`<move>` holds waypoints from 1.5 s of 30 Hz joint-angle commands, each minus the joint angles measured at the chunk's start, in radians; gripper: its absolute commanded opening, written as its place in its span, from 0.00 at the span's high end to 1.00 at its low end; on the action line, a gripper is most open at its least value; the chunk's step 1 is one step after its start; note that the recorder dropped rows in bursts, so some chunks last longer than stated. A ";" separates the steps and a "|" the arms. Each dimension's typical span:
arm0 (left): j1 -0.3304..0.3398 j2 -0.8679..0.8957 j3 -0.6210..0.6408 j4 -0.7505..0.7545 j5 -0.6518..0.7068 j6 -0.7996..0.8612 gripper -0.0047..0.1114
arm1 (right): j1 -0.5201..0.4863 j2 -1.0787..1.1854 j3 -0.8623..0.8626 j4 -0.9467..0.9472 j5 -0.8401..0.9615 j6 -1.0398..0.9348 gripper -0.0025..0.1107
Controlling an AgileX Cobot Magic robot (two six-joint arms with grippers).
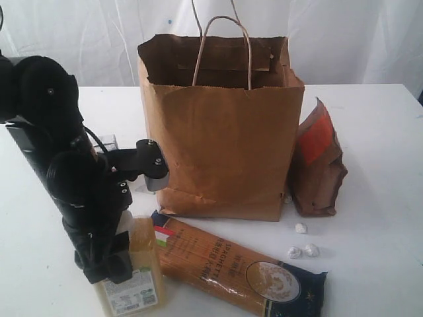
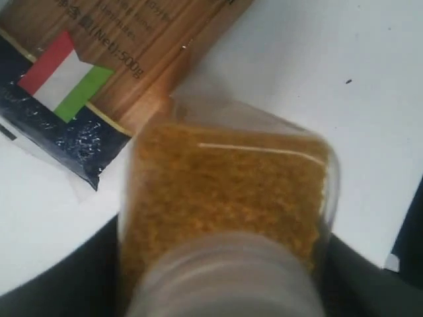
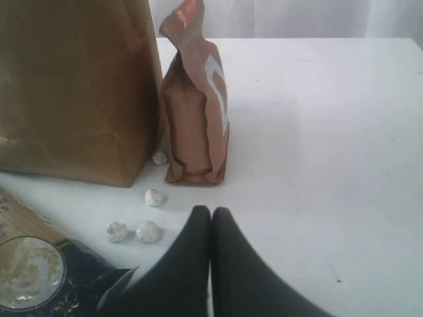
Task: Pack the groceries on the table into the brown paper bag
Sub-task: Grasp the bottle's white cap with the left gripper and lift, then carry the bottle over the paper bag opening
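The yellow-grain bottle [image 1: 137, 285] stands on the table [image 1: 377, 224] at the front left, top up. My left gripper [image 1: 114, 259] is down over it. In the left wrist view the bottle [image 2: 225, 185] fills the gap, with a dark finger against each side. The long spaghetti pack [image 1: 231, 267] lies beside it, in front of the upright brown paper bag [image 1: 225, 145]. The brown-orange pouch [image 1: 318, 165] stands at the bag's right side. My right gripper [image 3: 211, 212] is shut and empty, low over the table in front of the pouch [image 3: 195, 119].
Several small foil-wrapped balls [image 1: 303, 249] lie between the pouch and the spaghetti pack's dark end [image 3: 39, 277]. The bag's mouth is open at the top, handles upright. White tabletop stretches to the right of the pouch.
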 commanded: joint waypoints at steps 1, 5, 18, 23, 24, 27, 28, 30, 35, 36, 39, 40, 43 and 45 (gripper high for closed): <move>-0.005 -0.002 -0.001 -0.005 0.022 -0.038 0.85 | -0.003 -0.006 0.002 -0.006 -0.008 0.001 0.98; -0.005 -0.015 -0.017 0.011 0.094 -0.046 0.96 | -0.003 -0.006 0.002 -0.006 -0.008 0.001 0.98; -0.005 -0.224 -0.412 0.334 0.348 -0.295 0.96 | -0.003 -0.006 0.002 -0.006 -0.008 0.001 0.98; -0.005 -0.234 -0.626 0.380 0.348 -0.302 0.96 | -0.003 -0.006 0.002 -0.006 -0.008 0.001 0.98; -0.005 -0.230 -0.657 0.387 0.348 -0.302 0.96 | -0.003 -0.006 0.002 -0.006 -0.008 0.001 0.98; -0.005 -0.224 -0.750 0.401 0.348 -0.302 0.96 | -0.003 -0.006 0.002 -0.006 -0.008 0.001 0.98; -0.005 -0.220 -0.784 0.403 0.341 -0.291 0.96 | -0.003 -0.006 0.002 -0.006 -0.008 0.001 0.98; -0.005 -0.211 -0.826 0.405 0.320 -0.283 0.96 | -0.003 -0.006 0.002 -0.006 -0.008 0.001 0.98; -0.005 -0.169 -0.903 0.399 0.278 -0.270 0.96 | -0.003 -0.006 0.002 -0.006 -0.008 0.001 0.98; -0.005 -0.158 -0.911 0.393 0.276 -0.262 0.96 | -0.003 -0.006 0.002 -0.006 -0.008 0.001 0.98; -0.005 -0.127 -0.926 0.373 0.256 -0.244 0.96 | -0.003 -0.006 0.002 -0.006 -0.008 0.001 0.98; -0.005 -0.117 -0.927 0.371 0.245 -0.241 0.96 | -0.003 -0.006 0.002 -0.006 -0.008 0.001 0.98; -0.005 -0.090 -0.927 0.368 0.209 -0.234 0.96 | -0.003 -0.006 0.002 -0.006 -0.008 0.001 0.98; -0.005 -0.077 -0.927 0.368 0.195 -0.219 0.96 | -0.003 -0.006 0.002 -0.006 -0.008 0.001 0.98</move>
